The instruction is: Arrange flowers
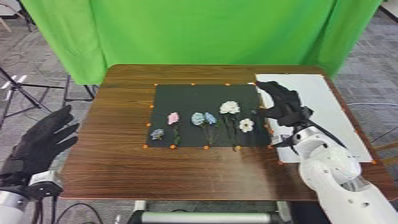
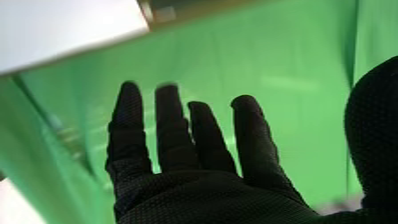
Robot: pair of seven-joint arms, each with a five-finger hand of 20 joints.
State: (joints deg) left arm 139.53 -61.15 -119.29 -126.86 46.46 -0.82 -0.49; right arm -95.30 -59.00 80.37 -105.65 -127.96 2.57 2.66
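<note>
Toward the right edge of the brown wooden tabletop (image 1: pixel 111 135), the black-gloved right hand (image 1: pixel 282 102) is wide open, fingers straight. Pink, blue and white flowers (image 1: pixel 229 107) lie on a black square mat (image 1: pixel 182 97); the left hand (image 1: pixel 37 142), fingers extended, is by the left edge.

bright green curtain (image 1: pixel 213 37), brown surface (image 1: pixel 107 165) with dark streaks, dark mat (image 1: pixel 191 100), orange dots (image 1: pixel 207 147), white sheet (image 1: pixel 311 90), pink flower (image 1: pixel 173 118), light blue flowers (image 1: pixel 197 119), white flowers (image 1: pixel 229 107), black left hand (image 1: pixel 35 147), black right hand (image 1: pixel 289 108), white right arm (image 1: pixel 329 167)
</note>
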